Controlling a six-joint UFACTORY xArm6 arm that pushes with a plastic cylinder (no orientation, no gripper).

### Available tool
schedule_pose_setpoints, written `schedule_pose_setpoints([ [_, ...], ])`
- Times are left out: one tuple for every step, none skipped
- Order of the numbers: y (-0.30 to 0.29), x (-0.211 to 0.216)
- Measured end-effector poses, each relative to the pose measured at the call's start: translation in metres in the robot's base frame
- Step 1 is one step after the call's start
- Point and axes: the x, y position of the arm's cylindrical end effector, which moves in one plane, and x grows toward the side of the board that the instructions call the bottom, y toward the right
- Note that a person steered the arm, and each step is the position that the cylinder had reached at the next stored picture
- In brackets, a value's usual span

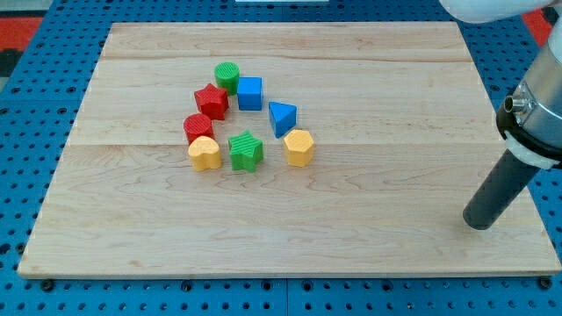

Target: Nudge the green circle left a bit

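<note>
green circle (226, 75): top of the cluster, touching the red star (211, 101) below-left; blue cube (250, 92) just right
blue triangle (282, 118): right of the cube, above the yellow hexagon (299, 147)
red cylinder (198, 127): touching the yellow heart (205, 153) below
green star (246, 150): between heart and hexagon
my tip (479, 221): well right of all, on the tabletop (351, 219)

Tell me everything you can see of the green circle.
The green circle is a short, upright cylinder, bright green, with fine ridges across its flat top; it looks like plastic. It stands on the wooden board at the top of the cluster of blocks. The red star sits against its lower left and the blue cube close at its lower right; whether either truly touches it is unclear. My tip is far away, near the board's right edge.
</note>
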Motion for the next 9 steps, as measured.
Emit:
schedule_pose_setpoints([
  [0.000, 0.000],
  [-0.011, -0.002],
  [-0.014, -0.019],
  [-0.003, -0.049],
  [0.021, -0.083],
  [-0.029, -0.112],
  [-0.071, -0.130],
  [-0.131, -0.159],
  [-0.177, -0.203],
])
